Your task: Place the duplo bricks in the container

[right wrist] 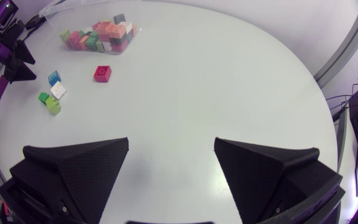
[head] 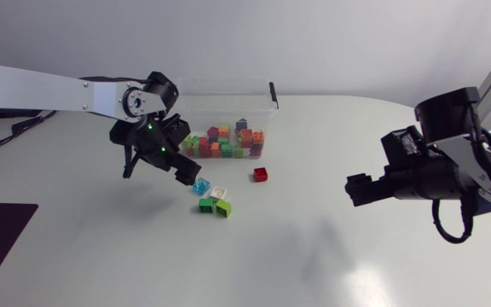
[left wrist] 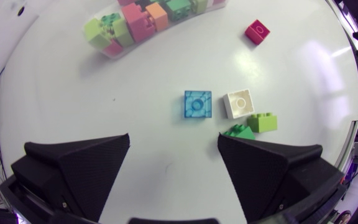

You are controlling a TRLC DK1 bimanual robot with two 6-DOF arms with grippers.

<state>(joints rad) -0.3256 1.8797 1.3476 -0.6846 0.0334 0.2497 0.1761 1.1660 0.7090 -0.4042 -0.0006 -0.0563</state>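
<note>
1. My left pincer [left wrist: 174, 140] hung above the white bench [left wrist: 73, 106]. Its two black wedge fingers stood apart with nothing between them.
2. Ahead of it, roughly in line with the gap between the fingers, lay the translucent blue square brick [left wrist: 198, 104].
3. Just beside the blue one sat the white square brick [left wrist: 238, 103]. The lime green brick [left wrist: 263, 122] and the dark green brick [left wrist: 238, 131] were bunched against it, close to one of my fingers.
4. The small red brick [left wrist: 258, 31] lay apart from that cluster, nearer the clear plastic container [head: 228, 107], which already held a heap of mixed-colour bricks.
5. My right pincer [right wrist: 171, 143] was well away over bare bench, its fingers likewise apart and empty.
6. I judged the step in hand to be the approach for a pick, with the blue brick the likeliest target. Five bricks were loose, so the job was well along but not done.
7. The next move called for a straight descent centred on the blue brick, keeping my finger off the white neighbour. After that I would need to close, lift and carry it over the container's rim.
</note>
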